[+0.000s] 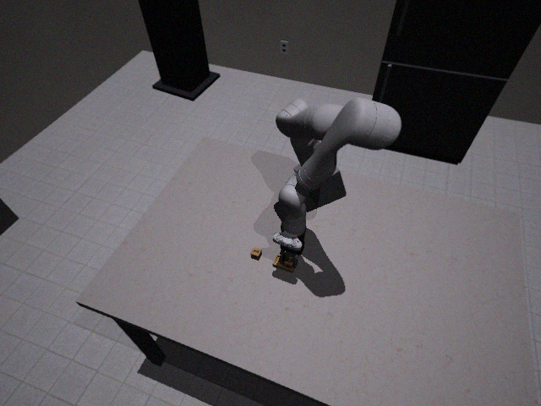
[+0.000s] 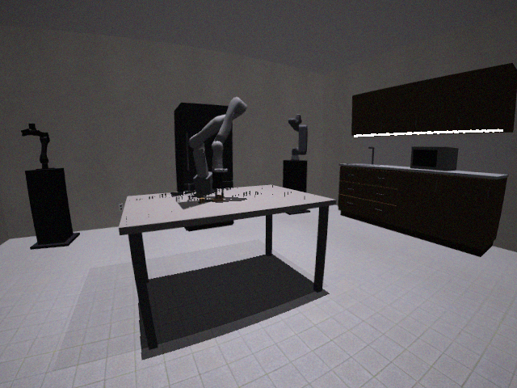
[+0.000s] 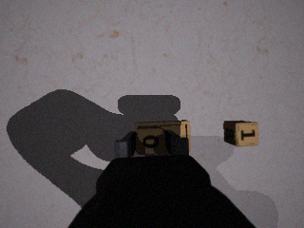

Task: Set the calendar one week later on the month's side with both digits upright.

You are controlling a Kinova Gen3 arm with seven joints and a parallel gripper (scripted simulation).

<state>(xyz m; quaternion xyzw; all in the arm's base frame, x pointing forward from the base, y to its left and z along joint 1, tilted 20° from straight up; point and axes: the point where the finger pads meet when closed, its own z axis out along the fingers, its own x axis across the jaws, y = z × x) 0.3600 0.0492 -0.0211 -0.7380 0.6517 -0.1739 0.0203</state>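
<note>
A small wooden tray [image 3: 163,129] lies on the table [image 1: 305,271]. A wooden cube [image 3: 151,142] with a 0 on its top face sits in the tray's left part. My gripper [image 3: 150,139] is straight above it, open, with one finger on each side of the cube and a little apart from it. A second wooden cube [image 3: 241,133], showing a 1 lying on its side, rests on the table to the right of the tray and apart from it. In the top view the tray [image 1: 282,265] is under the gripper [image 1: 288,255], and the loose cube [image 1: 255,253] lies to its left.
The arm's base [image 1: 325,188] stands on the table behind the tray. Its shadow falls over the tray area. The table's front edge [image 1: 196,349] is well away from the tray.
</note>
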